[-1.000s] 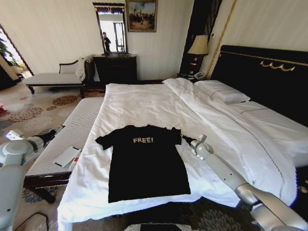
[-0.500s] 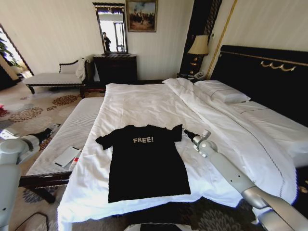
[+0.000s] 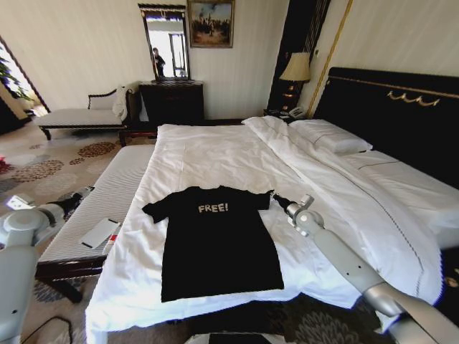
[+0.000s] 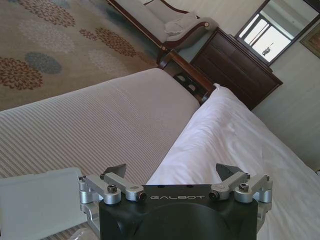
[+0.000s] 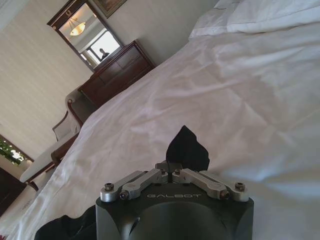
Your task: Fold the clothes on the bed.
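The clothes are one black T-shirt [image 3: 215, 240] with white "FREE!" lettering, spread flat and face up near the foot edge of the bed [image 3: 215, 154]. My right gripper [image 3: 273, 195] is at the shirt's right sleeve. In the right wrist view this gripper [image 5: 169, 167] is shut on the sleeve [image 5: 187, 147], and a peak of black fabric stands up past the fingertips. My left gripper [image 3: 82, 193] hangs to the left of the bed, apart from the shirt. In the left wrist view it [image 4: 171, 170] is open and holds nothing, above the striped bench [image 4: 100, 125].
The striped bench [image 3: 107, 201] runs along the bed's left side with a flat white item [image 3: 99, 233] on it. A folded white duvet [image 3: 344, 186] and pillows lie to the right, below the dark headboard [image 3: 394, 115]. A chaise [image 3: 79, 115] and a dresser [image 3: 172, 100] stand by the far wall.
My right gripper has moved a little up the bed from where it was a second ago, taking the sleeve with it. The left arm has shifted only slightly.
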